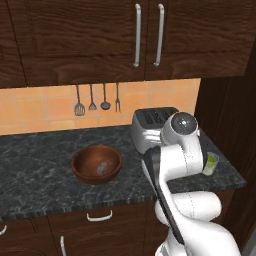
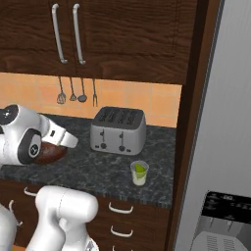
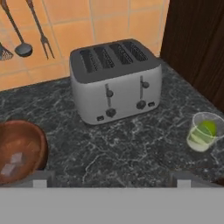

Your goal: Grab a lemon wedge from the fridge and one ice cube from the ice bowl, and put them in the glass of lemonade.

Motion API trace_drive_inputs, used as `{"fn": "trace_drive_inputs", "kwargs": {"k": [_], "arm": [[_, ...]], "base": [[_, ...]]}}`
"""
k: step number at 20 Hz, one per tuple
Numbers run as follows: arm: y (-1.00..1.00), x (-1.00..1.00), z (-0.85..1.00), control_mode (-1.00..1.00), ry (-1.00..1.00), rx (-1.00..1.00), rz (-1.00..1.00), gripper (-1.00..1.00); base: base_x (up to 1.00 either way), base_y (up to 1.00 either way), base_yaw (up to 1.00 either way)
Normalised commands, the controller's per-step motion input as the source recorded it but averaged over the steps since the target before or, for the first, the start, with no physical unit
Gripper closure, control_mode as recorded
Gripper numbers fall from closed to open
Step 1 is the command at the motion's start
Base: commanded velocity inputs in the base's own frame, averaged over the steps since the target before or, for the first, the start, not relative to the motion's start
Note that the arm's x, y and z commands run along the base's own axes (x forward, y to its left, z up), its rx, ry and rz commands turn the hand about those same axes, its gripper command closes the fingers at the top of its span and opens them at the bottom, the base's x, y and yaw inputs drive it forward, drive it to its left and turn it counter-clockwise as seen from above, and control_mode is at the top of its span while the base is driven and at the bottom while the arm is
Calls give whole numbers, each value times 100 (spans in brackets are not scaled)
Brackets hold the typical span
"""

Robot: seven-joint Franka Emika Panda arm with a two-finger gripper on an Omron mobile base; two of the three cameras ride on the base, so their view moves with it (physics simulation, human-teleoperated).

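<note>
A dark marble counter [image 1: 45, 170] runs under wooden cabinets, with a steel fridge [image 2: 230, 122] at far right. A toaster [image 3: 114, 80] stands centre. Left lies the ice bowl [image 1: 97, 163] holding two ice cubes [image 3: 16, 158]; right, near the counter's front edge, stands the glass of lemonade [image 3: 203, 131] with a lemon wedge [image 3: 208, 127] inside. The gripper [image 3: 110, 178] hovers wide open and empty. Open counter lies between. A careless swing could knock the glass off.

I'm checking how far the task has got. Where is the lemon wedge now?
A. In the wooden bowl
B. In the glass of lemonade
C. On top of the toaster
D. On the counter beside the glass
B: the yellow-green lemon wedge sits inside the glass of lemonade, right of the toaster.
</note>
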Motion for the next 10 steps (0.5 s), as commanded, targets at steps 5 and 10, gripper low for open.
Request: {"fn": "trace_drive_inputs", "kwargs": {"k": [5, 10], "arm": [[100, 57, -97, -100, 19, 32, 23, -100], [100, 93, -100, -100, 37, 31, 20, -100]], "base": [[0, 0, 0], [0, 0, 0]]}}
